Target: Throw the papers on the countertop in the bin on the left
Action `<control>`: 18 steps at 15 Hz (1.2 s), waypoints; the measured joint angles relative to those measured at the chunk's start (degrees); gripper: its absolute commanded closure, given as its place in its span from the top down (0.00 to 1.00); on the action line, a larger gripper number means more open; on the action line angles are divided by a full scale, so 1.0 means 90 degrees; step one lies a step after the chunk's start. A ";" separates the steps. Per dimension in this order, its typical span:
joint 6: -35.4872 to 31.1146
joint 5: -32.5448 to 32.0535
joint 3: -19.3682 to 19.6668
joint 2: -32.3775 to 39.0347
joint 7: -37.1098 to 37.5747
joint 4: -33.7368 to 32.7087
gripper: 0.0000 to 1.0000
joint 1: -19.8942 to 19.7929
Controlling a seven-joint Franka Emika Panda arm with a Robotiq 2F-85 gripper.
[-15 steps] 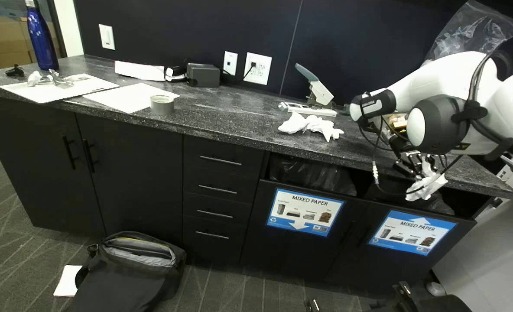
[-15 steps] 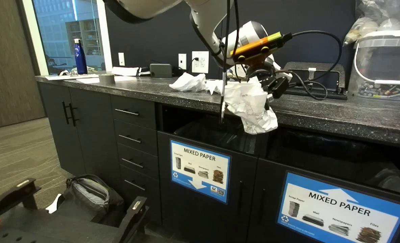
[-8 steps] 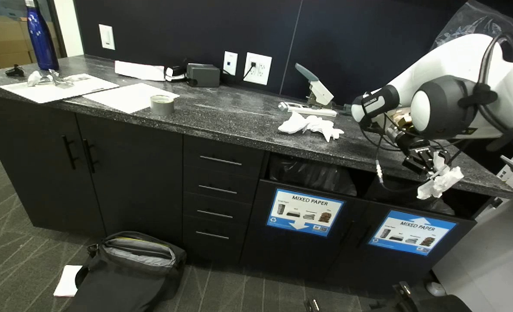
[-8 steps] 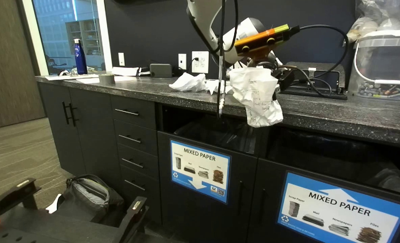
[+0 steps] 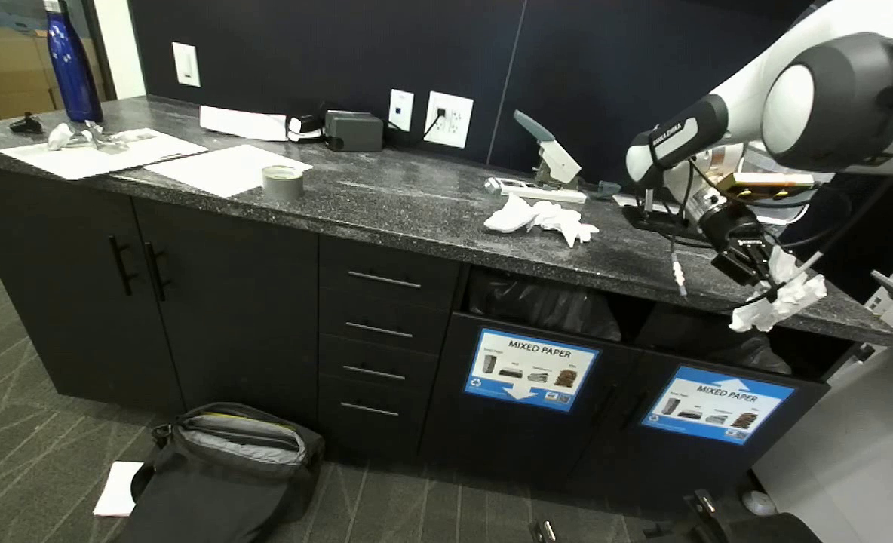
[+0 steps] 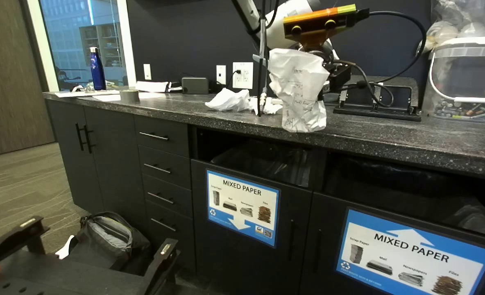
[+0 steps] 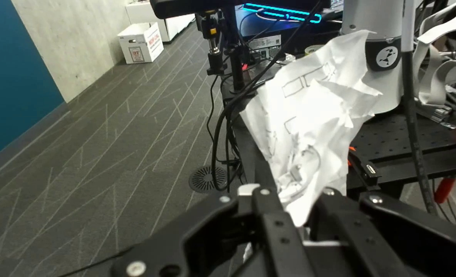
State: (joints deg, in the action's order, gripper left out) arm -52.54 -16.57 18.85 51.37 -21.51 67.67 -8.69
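Observation:
My gripper [image 7: 295, 204] is shut on a crumpled white paper [image 7: 309, 127] with drawn lines, which sticks out past the fingertips. In both exterior views the held paper [image 5: 786, 302] [image 6: 299, 88] hangs at the counter's front edge, its lower end at the height of the edge. Another crumpled white paper [image 5: 541, 217] lies on the countertop [image 5: 386, 200], and it also shows in an exterior view [image 6: 228, 100]. Below the counter are two open bins: the left bin [image 6: 263, 162] with a clear liner, and the right bin [image 6: 410, 184]. Their insides are mostly dark.
White sheets [image 5: 228, 167], a tape roll [image 5: 282, 185] and a blue bottle [image 5: 73, 64] stand at the far left. A stapler-like tool [image 5: 556, 162] stands behind the loose paper. A black hole punch [image 6: 377, 98] and a clear tub [image 6: 468, 82] are at the right. Cables hang from the arm.
My gripper has risen with the held paper, whose lower end went from in front of the bin openings up to the counter edge. The loose paper on the counter has not moved.

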 measured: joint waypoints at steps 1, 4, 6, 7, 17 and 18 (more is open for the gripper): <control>-0.0166 -0.0058 -0.0157 -0.0227 -0.0035 0.0279 0.19 -0.0052; -0.0990 -0.0145 -0.0783 -0.0969 -0.0048 0.1120 0.20 -0.0314; -0.1653 -0.0144 -0.1071 -0.1460 -0.0050 0.1707 0.19 -0.0410; -0.2008 -0.0141 -0.1185 -0.1694 -0.0050 0.2008 0.19 -0.0427; -0.5815 0.0792 -0.2110 -0.3557 -0.0277 0.5411 0.19 -0.0268; -0.6300 0.0942 -0.2167 -0.3686 -0.0339 0.5787 0.19 -0.0222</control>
State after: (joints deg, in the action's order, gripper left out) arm -109.24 -8.09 -0.66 18.20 -24.56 119.76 -10.69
